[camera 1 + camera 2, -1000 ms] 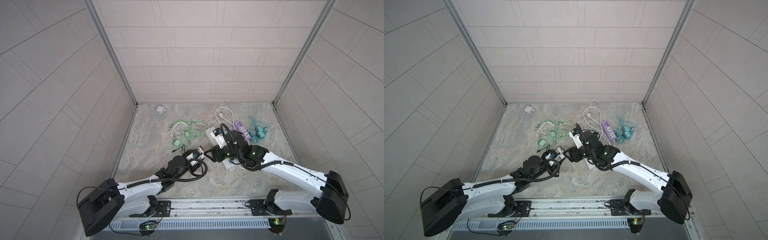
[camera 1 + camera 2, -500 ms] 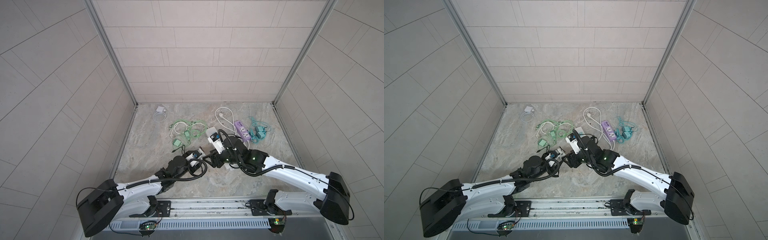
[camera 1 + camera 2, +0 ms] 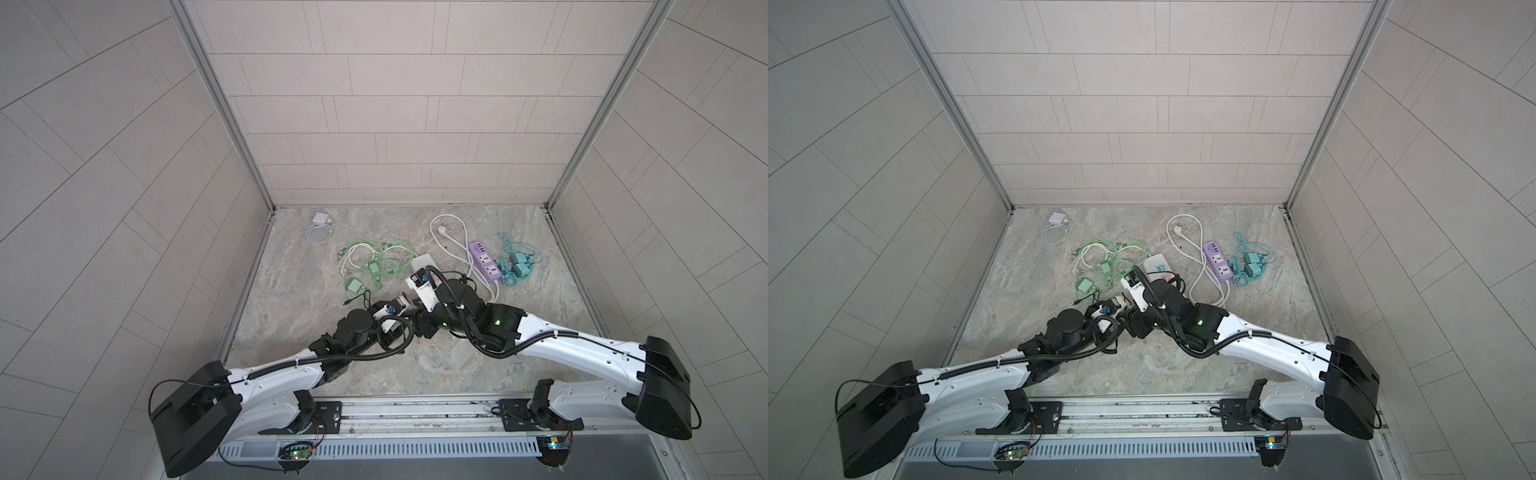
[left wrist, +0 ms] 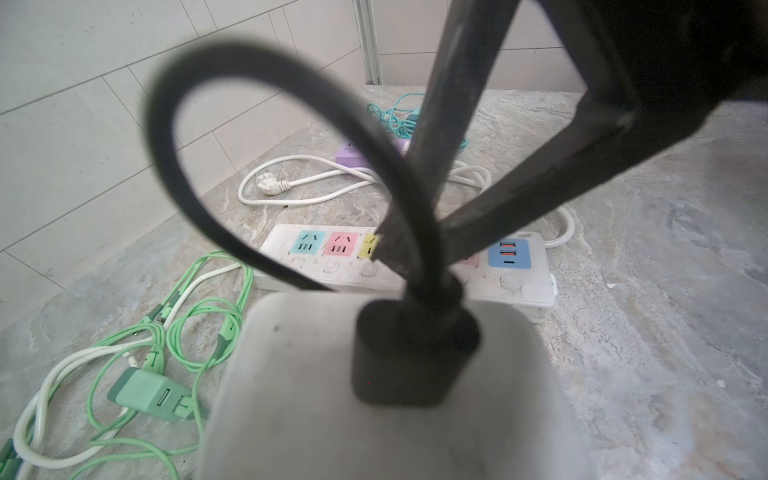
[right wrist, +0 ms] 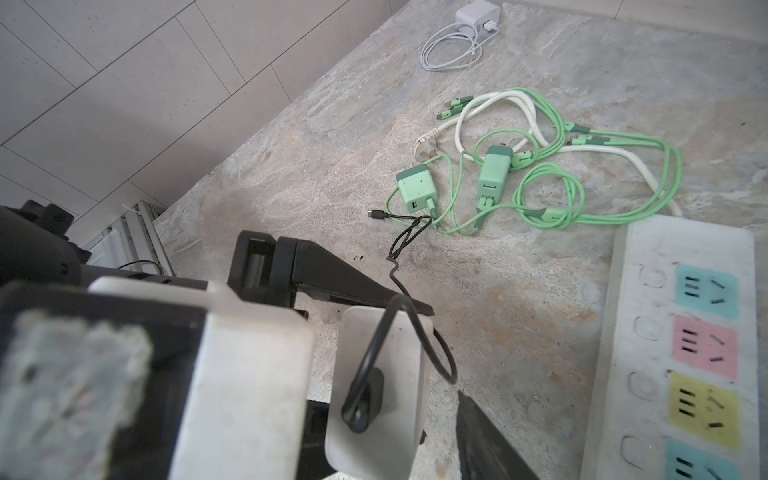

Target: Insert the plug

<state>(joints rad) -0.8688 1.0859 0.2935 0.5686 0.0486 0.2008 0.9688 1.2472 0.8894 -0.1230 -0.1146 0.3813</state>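
My left gripper (image 3: 400, 306) is shut on the plug (image 4: 332, 395), a white charger block held above the floor. A black cable (image 4: 174, 124) is plugged into the block's face, and its free end (image 5: 376, 214) lies on the floor. The right gripper's fingers show behind the plug (image 5: 378, 395). My right gripper (image 4: 417, 243) is open, its two black fingers straddling the cable loop just past the plug. The white power strip (image 4: 332, 266) with coloured sockets lies beyond, seen too in the right wrist view (image 5: 685, 257) and in both top views (image 3: 424, 262) (image 3: 1156, 262).
Green chargers with tangled green and white cables (image 3: 374, 266) lie left of the strip. A purple power strip (image 3: 484, 262) with a white cord and teal chargers (image 3: 517, 262) sit at the right. A white charger with coiled cable (image 3: 322, 218) is in the back left corner.
My right arm has swung left and nearer, bringing its fingers up to the plug in the left gripper and uncovering more of the white strip. The left arm has held still.
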